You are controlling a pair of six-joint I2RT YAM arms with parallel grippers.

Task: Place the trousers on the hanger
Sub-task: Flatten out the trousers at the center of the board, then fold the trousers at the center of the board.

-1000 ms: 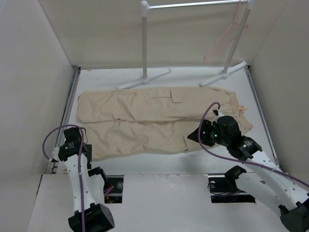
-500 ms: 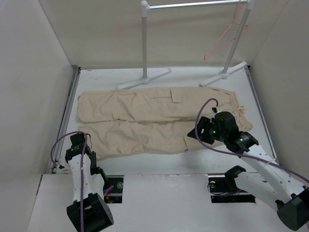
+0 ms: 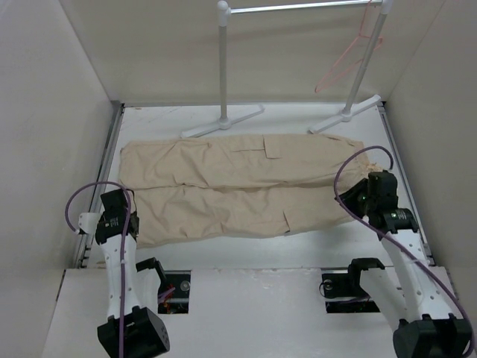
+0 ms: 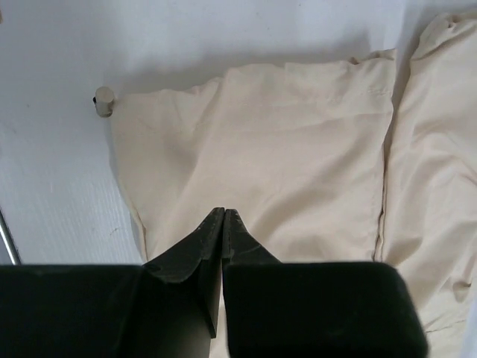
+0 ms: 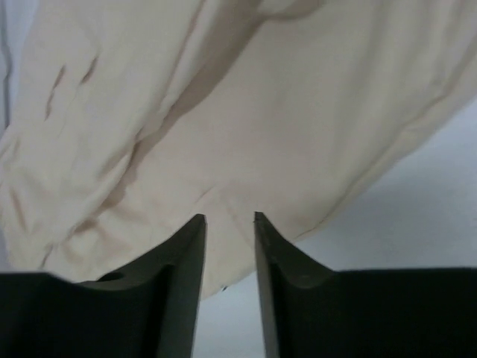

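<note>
Right hand [image 5: 227, 218] shifted to trousers [image 3: 238, 179] waist, parted, empty | left hand [image 4: 223, 211] clenched above cuff

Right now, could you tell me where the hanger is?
In the top view, the hanger hangs at the far right, on the rack's rail beside its right post, beyond the trousers.

Robot lab test cell, looks like: white table [image 3: 223, 250] boxed in by plain beige panels [image 3: 45, 112], left arm [image 3: 119, 261] and right arm [image 3: 403, 255] bolted at near edge, purple cables [image 3: 71, 216] looping off them, white tubular rack [image 3: 222, 67] at back.
</note>
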